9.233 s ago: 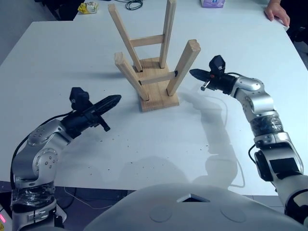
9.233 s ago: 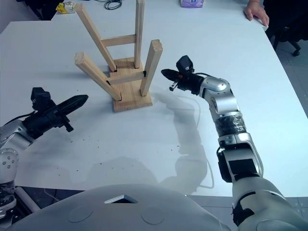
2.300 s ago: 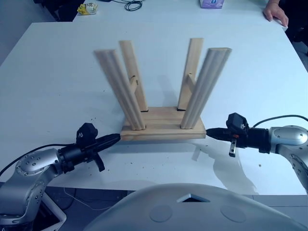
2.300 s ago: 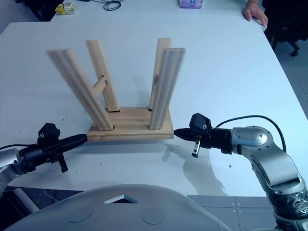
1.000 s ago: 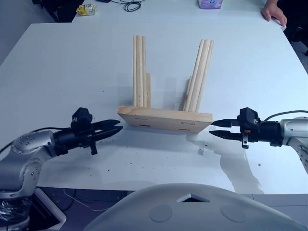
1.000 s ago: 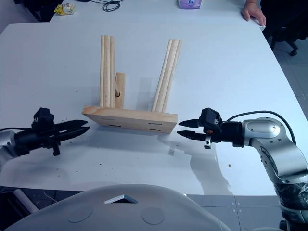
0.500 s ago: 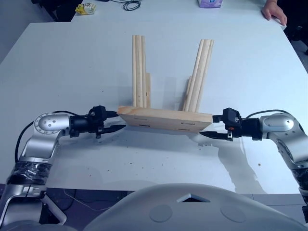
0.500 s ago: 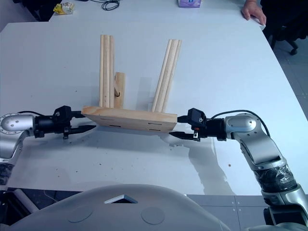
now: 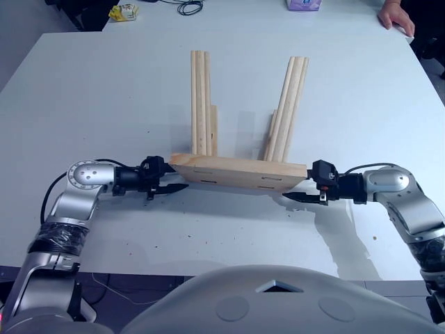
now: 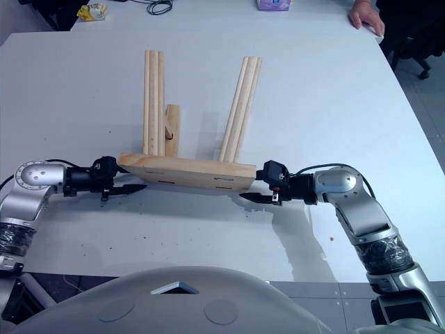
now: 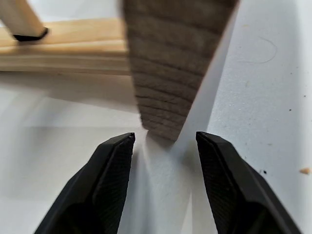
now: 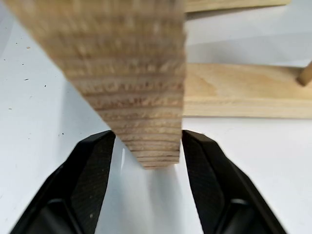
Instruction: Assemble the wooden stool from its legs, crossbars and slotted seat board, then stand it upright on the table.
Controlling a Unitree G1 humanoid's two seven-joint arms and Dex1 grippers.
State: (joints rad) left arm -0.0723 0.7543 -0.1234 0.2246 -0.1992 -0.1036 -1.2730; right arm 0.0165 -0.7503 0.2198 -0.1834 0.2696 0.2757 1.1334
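Observation:
The assembled wooden stool (image 9: pixel 236 172) lies on its side on the white table (image 9: pixel 90 90), its slotted seat board on edge toward me and its legs (image 9: pixel 201 97) pointing away. My left gripper (image 9: pixel 175 176) is open at the board's left end, one finger above and one below. In the left wrist view the board end (image 11: pixel 163 97) sits between the left gripper's fingertips (image 11: pixel 119 146) with gaps on both sides. My right gripper (image 9: pixel 297 186) is open around the right end. There the fingers (image 12: pixel 97 161) flank the board end (image 12: pixel 141 97) closely.
Small dark specks dot the table in front of the stool. A purple box (image 9: pixel 304 4), a yellow packet (image 9: pixel 127 10) and cables lie at the far edge. A person's hand (image 9: pixel 393 12) rests on the far right corner.
Over the last second both open grippers have slid inward until their fingers straddle the seat board's ends. The stool, tipped from legs-up onto its side before that, has stayed put.

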